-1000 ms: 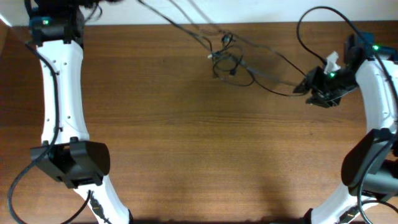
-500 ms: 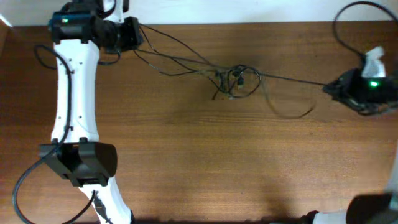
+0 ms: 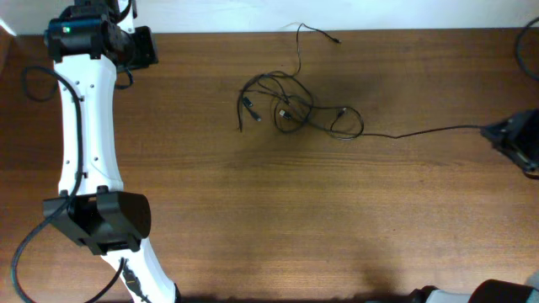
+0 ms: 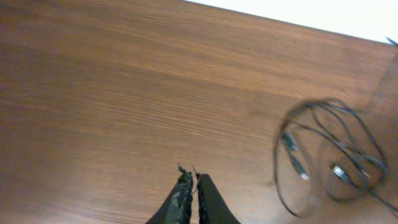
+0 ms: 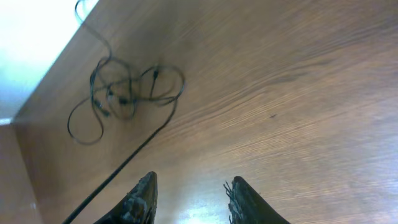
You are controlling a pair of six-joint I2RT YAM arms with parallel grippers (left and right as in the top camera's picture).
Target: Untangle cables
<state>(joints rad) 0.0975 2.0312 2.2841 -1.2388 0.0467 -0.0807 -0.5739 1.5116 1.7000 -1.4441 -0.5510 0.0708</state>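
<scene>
The cables (image 3: 295,109) lie as a loose black tangle of thin loops with small plugs at the back middle of the table. One strand (image 3: 421,132) runs right toward my right gripper (image 3: 498,135) at the table's right edge; another end curls up toward the back edge (image 3: 324,35). In the right wrist view the right gripper (image 5: 189,186) is open and empty. The long strand (image 5: 118,171) passes just outside its left finger, and the tangle (image 5: 124,93) lies ahead. My left gripper (image 3: 147,48) is at the far back left. In the left wrist view the left gripper (image 4: 191,177) is shut and holds nothing, with the tangle (image 4: 329,155) off to the right.
The wooden table (image 3: 269,219) ends at a white back edge (image 3: 253,17). My left arm (image 3: 84,126) stretches along the table's left side. A thick black arm cable (image 3: 34,80) loops beside it.
The cords were stretched taut between both grippers; now they lie slack in a loose tangle. My left gripper moved back left, and my right gripper moved further right and partly closed.
</scene>
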